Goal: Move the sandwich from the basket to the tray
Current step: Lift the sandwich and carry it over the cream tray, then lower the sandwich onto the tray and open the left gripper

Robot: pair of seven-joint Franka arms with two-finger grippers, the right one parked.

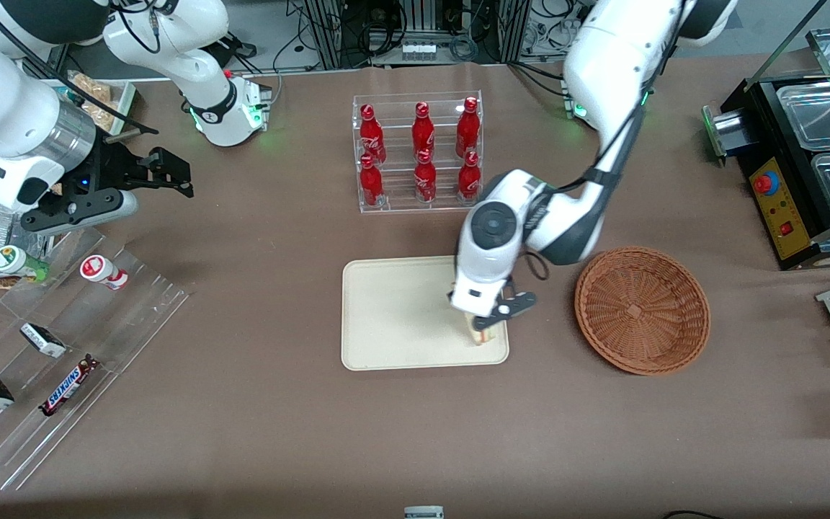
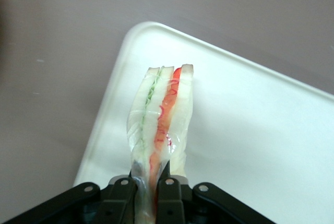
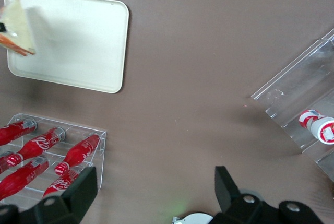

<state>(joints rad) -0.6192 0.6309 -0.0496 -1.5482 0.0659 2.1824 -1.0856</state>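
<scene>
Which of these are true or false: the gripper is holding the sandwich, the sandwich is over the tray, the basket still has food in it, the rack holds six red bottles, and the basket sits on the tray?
1. The gripper is shut on the sandwich. True.
2. The sandwich hangs over the tray, near the corner closest to the basket. True.
3. The basket holds food. False: the wicker basket is empty.
4. The clear rack holds six red cola bottles. True.
5. The basket sits on the tray. False: it rests on the table beside the tray, apart from it.
</scene>
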